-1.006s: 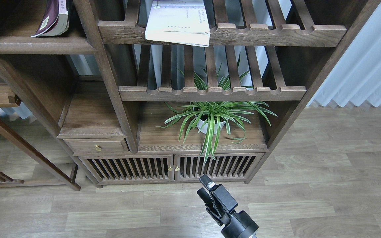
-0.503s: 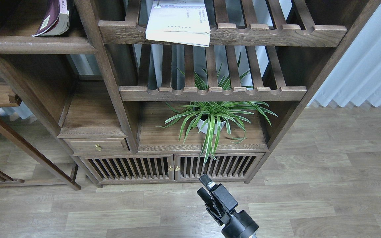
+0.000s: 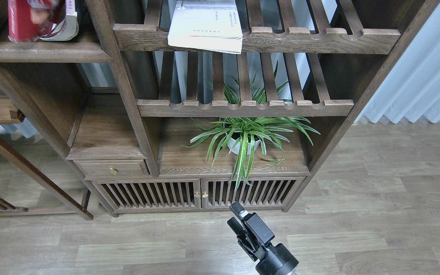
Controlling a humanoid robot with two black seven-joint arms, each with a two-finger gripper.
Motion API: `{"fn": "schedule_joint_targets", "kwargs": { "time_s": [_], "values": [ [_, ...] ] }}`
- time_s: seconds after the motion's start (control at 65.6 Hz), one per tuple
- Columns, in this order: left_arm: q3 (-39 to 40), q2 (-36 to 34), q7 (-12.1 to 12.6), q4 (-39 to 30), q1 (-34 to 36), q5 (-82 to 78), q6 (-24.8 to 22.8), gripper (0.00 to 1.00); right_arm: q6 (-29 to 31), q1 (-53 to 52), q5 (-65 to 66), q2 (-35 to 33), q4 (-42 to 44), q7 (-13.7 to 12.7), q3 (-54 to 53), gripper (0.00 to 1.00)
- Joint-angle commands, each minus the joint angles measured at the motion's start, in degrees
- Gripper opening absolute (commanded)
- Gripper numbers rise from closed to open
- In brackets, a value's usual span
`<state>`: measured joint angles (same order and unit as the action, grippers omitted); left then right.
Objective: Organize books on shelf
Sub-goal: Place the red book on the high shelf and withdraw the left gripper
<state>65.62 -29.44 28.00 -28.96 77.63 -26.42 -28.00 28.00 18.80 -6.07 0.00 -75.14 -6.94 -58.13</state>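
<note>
Head view, one frame. Right gripper [image 3: 239,218] sits low at about 6 o'clock, over the wood floor [image 3: 376,198] just in front of the cabinet doors [image 3: 199,194]; its two black fingers point up toward 11 o'clock with a narrow gap visible between them, nothing held, so jaws slightly parted. Left gripper not in view. Solid plank shelf [image 3: 44,51] lies at 10 o'clock, top left. On it, at the frame's upper edge, a red book [image 3: 23,23] appears blurred, with yellowish and photo-like patches near its top; cannot tell whether it stands upright or leans. Touching its right side is a second book [image 3: 67,26], showing only cream page edges and a sliver of cover. White book [image 3: 206,25] lies flat at 12 o'clock on the upper slatted rack [image 3: 319,38], its near edge overhanging the notched front rail. Below it, a second slatted rack [image 3: 243,108]. Under that, near centre, a potted spider plant [image 3: 246,139] stands on the cabinet top. Pale curtain [image 3: 422,72] at 2 o'clock.
</note>
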Motion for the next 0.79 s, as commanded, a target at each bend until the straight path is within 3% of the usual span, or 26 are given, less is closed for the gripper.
{"fn": "schedule_joint_targets", "kwargs": {
  "time_s": [0.0,0.244,0.534,0.777],
  "values": [
    [0.30,-0.62,0.00,-2.50,-1.34,2.07,0.00,0.63,0.00,-0.07,0.09,0.00,-0.09,0.00,0.04,0.96],
    [0.74,-3.17,0.00,-7.43,-5.21,5.42,0.00,0.63,0.00,-0.07,0.00,0.00,0.00,0.00,-0.22,0.96],
    [8.65,-6.33,0.00,-18.41,-15.75,6.03,0.00,0.65,0.00,-0.25,0.00,0.00,0.17,0.09,-0.05,0.99],
    [15.07,-8.44,0.00,-30.63,-30.78,11.39,0.00,0.68,0.00,-1.39,-0.09,0.00,0.17,0.09,0.04,0.99]
  ]
}}
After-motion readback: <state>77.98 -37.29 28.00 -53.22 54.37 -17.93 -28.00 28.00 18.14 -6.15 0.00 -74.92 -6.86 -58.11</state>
